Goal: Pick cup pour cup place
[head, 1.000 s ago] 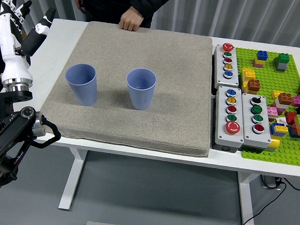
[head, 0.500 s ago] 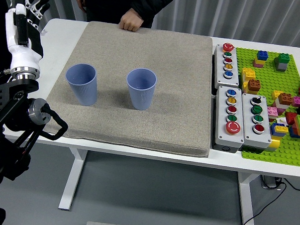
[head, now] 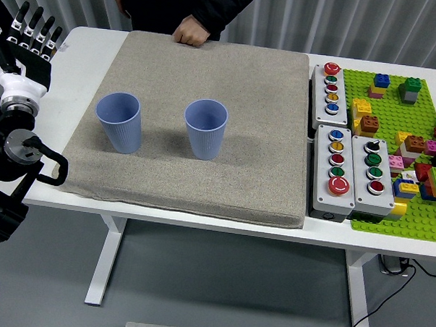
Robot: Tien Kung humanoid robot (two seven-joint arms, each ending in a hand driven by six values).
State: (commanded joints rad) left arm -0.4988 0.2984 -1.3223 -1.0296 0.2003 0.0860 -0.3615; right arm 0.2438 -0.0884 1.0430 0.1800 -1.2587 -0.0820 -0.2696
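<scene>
2 blue cups stand upright on the grey mat [head: 202, 184], well apart from each other. The left cup [head: 119, 121] is nearer the left hand [head: 32, 36], and the right cup [head: 206, 128] sits near the middle of the mat. The left hand is raised at the table's left edge with its fingers straight, spread a little, holding nothing. The right hand is not in view. A person's hand [head: 191, 32] rests on the mat's far edge. The cups look thin, light and ribbed, so they may squash if squeezed hard. I would hold 1 gently around its middle, where the ribs help the grip.
</scene>
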